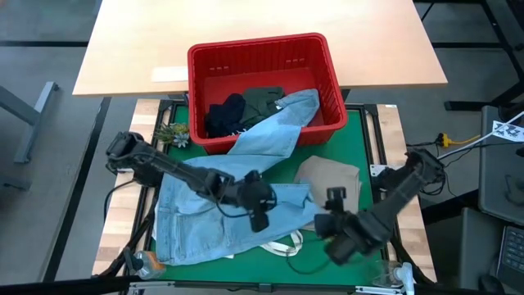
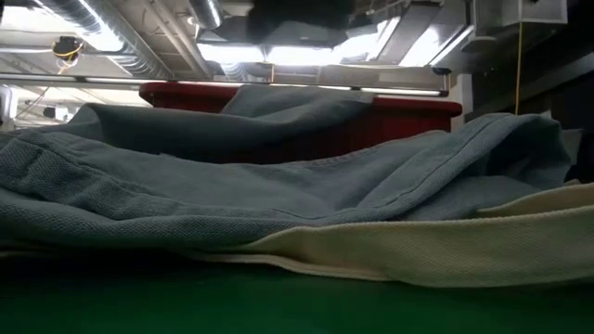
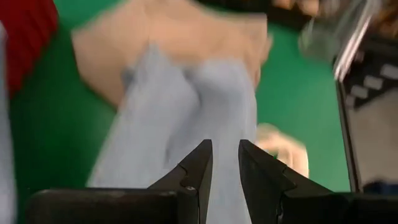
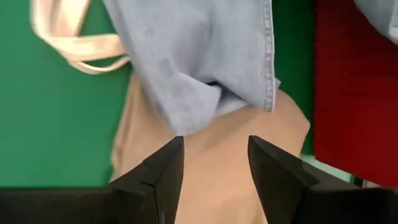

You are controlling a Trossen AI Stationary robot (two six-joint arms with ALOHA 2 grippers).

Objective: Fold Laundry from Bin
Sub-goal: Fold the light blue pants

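Observation:
The red bin [image 1: 327,70] stands at the far side of the green mat and holds dark garments [image 1: 237,111]. Light blue jeans [image 1: 213,213] lie spread on the mat's left and middle, with one leg [image 1: 282,123] draped over the bin's near rim. A beige cloth [image 1: 332,176] lies right of the jeans, its edge under the jeans hem [image 4: 249,74]. My left gripper [image 1: 259,217] hovers over the jeans [image 3: 186,106], fingers a little apart with a fold of the jeans between them. My right gripper [image 1: 334,199] stands open above the beige cloth [image 4: 211,162], pointing steeply down.
Cream tote handles [image 1: 286,244] lie on the mat's near side next to the jeans, and a cream strap [image 2: 445,250] crosses the low view. A small green plant [image 1: 172,133] sits left of the bin. A wooden table [image 1: 131,49] lies beyond the bin.

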